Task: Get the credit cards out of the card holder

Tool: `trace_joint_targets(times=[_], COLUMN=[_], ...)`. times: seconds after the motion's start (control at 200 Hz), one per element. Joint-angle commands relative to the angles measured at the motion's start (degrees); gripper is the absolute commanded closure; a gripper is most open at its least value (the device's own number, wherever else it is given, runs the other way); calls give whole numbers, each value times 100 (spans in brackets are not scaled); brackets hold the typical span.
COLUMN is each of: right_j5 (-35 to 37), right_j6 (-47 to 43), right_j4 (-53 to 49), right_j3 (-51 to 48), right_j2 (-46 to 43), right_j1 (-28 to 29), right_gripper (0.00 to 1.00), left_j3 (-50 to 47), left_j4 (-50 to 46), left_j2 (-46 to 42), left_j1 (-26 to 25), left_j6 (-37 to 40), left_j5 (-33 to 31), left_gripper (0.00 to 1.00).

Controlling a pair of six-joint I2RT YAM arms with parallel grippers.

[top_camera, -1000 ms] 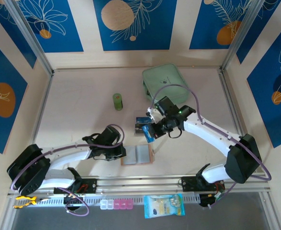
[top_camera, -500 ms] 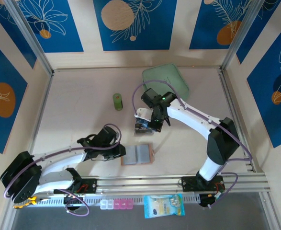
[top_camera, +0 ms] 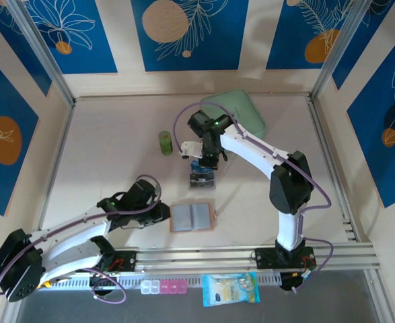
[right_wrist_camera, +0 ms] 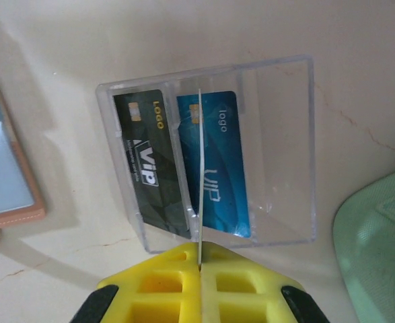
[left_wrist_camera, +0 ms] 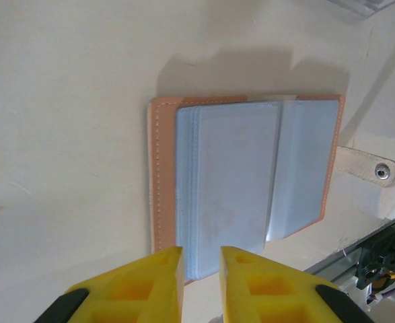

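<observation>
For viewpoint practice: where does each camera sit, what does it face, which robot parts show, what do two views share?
Top external: overhead behind the robot, facing the table; both arms.
Left wrist: on left arm, facing the card holder; left gripper.
Right wrist: on right arm, facing the clear box; right gripper pinching a credit card.
All three share the card holder.

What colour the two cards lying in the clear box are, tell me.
Black card and blue card; right wrist view shows them best.
</observation>
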Motion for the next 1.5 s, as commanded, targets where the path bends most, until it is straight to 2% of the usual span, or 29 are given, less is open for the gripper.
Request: trace_joint_targets(times=[0.0,0.325,0.56,0.905,1.155,1.491], right_j5=[-30,-72,-108,-232,-708,-1236], right_j6=[-238,-405,-348,226,1707,5252], right_j4=[-160,21,127,256,872,2174], right_j3=[234,149,84,-46,-811,-2505], right_j2=[139,430,392,-80,-811,-2065], right_j1=[-62,-192,-239,-213,-36,465], right_gripper=[100,96,85,84,84,84], left_j3=[-138,-204,-204,-177,-246,-360], left_j4=[-275,-319,-338,-202,-12,605], left_j2=[-166,-279,-277,-185,-156,239], left_j1=[101,222,250,261,258,257], left_j6=[5,-4,-19,5,-7,-15], left_j5=[-103,-43,-16,77,170,417], left_gripper=[79,79,78,77,78,87])
